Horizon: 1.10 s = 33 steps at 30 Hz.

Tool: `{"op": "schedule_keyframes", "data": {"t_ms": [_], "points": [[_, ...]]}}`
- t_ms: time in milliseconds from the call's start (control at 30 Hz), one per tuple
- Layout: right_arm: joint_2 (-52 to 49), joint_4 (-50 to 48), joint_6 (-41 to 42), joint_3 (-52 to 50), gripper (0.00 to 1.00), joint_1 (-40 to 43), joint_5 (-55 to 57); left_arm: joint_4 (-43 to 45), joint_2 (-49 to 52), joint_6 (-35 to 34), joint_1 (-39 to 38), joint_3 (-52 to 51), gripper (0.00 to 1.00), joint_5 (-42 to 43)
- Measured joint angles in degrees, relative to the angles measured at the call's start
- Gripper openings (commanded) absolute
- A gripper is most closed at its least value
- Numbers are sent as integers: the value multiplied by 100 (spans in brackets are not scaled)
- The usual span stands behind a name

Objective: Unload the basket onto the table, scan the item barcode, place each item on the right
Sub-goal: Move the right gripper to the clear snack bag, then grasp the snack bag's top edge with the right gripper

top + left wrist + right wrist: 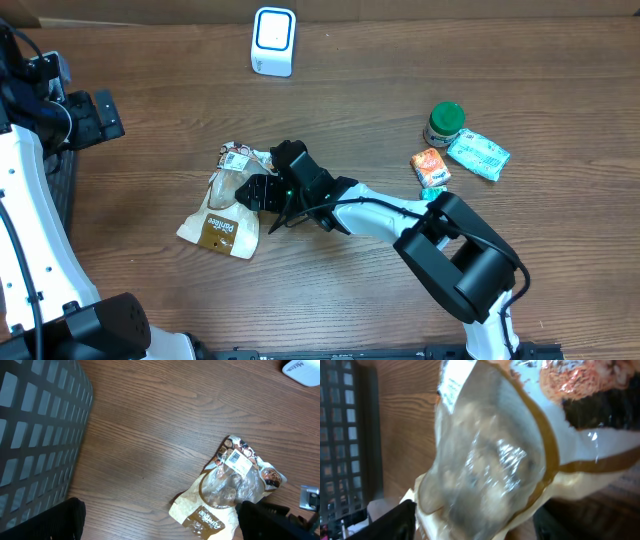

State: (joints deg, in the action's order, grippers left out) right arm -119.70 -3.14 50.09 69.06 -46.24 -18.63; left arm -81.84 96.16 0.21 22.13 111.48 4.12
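- Snack bag (222, 212) is right up against the right wrist lens, clear window (485, 470) glinting. It lies flat on the surface (330, 300), left of centre and well apart from the white scanner (273, 40) at the far edge.
- Light, soft, crinkly film by the look of it. It is likely slippery and ready to buckle, and the contents look crushable. Best hold, I'd say, is a flat sealed edge, leaving the white label (235, 460) at the top end uncovered for the scan.
- Right gripper (262, 190) is down low at the bag's right side, arm stretched long across the surface. Its fingers are spread either side of the bag, but I can't tell whether they actually bite.
- Left gripper (160, 510) hangs off to the side near the dark basket (35, 425), jaws fully apart, nothing in them.
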Motion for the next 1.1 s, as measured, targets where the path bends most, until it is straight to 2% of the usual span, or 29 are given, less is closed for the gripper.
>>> {"op": "schedule_keyframes", "data": {"t_ms": [333, 400, 567, 767, 833, 1000, 1100], "points": [[-177, -387, 70, 4, 65, -28, 267, 0, 0, 0, 0, 0, 100, 0], [-177, -402, 68, 4, 59, -68, 391, 0, 0, 2, 0, 0, 100, 0], [-243, -468, -26, 7, 30, -160, 610, 0, 0, 0, 0, 0, 100, -2], [-245, -479, -59, 44, 7, -87, 306, 2, 0, 0, 0, 0, 100, 0], [-245, -442, -74, 44, 4, 28, -15, -2, 0, 0, 0, 0, 100, 0], [-245, -323, -225, 42, 4, 485, -776, 0, 0, 2, 0, 0, 100, 0], [-238, 236, -522, 107, 4, 828, -1196, -2, 0, 0, 0, 0, 100, 0]]}}
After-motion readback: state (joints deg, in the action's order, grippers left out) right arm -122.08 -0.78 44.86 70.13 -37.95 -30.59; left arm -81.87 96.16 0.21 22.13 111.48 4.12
